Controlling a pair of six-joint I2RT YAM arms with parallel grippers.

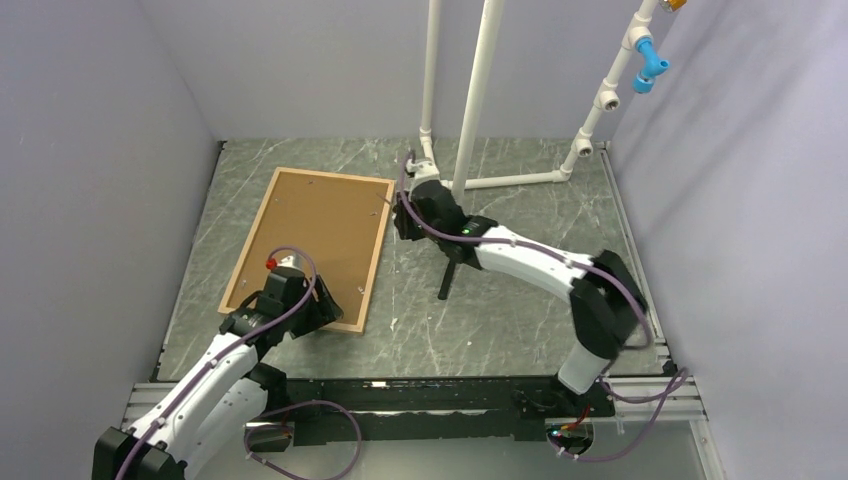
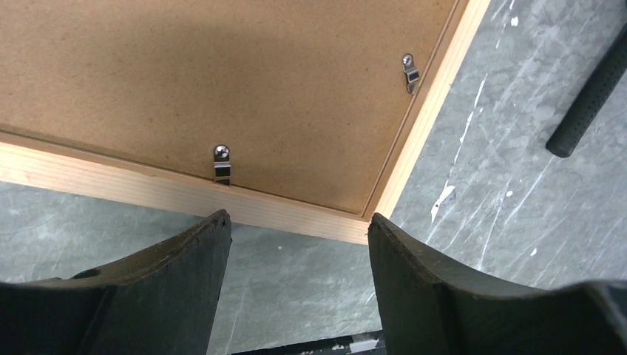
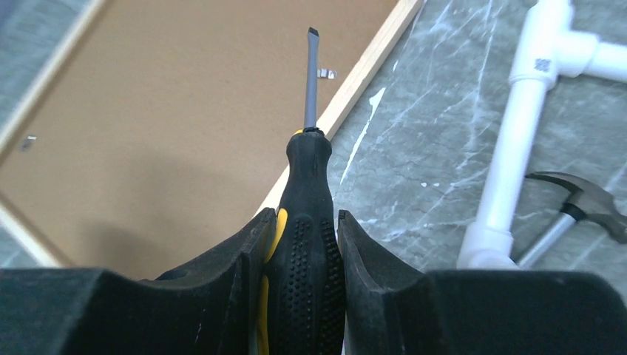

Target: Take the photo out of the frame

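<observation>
Frame [image 2: 111,179] face-down, front hidden

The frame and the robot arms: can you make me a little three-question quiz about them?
1. True or false: the right end effector is gripping a screwdriver.
2. What faces up inside the frame? A: the brown backing board. B: clear glass. C: a mirror.
3. Fill the gap: the left end effector, near the frame's corner, is ____ (open or shut).

Key: 1 true; 2 A; 3 open.
</observation>
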